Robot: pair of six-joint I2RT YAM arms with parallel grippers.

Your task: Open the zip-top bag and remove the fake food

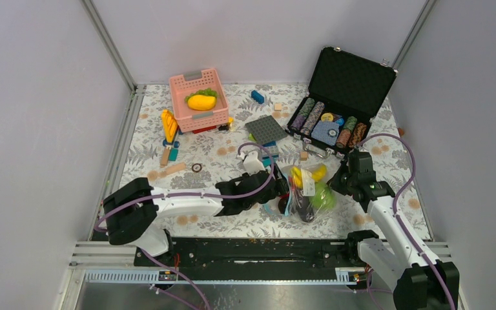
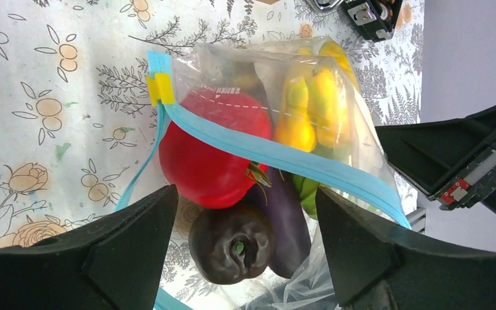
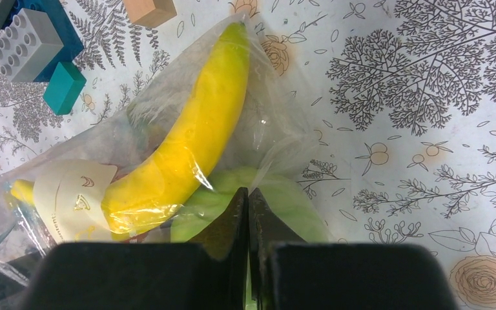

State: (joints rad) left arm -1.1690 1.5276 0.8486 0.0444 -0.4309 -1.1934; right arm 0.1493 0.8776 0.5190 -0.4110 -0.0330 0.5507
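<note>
The zip-top bag lies on the floral table between my two grippers, its light-blue zipper strip parted at the mouth. My left gripper is open at that mouth, with the dark round piece between its fingers. Beside that piece are the red tomato, purple eggplant and bananas. My right gripper is shut on the bag's plastic over the pale-green cabbage, next to a banana and the white label.
A pink basket holding a yellow mango stands at the back left. An open black case with poker chips is at the back right. A grey baseplate and loose blocks lie behind the bag.
</note>
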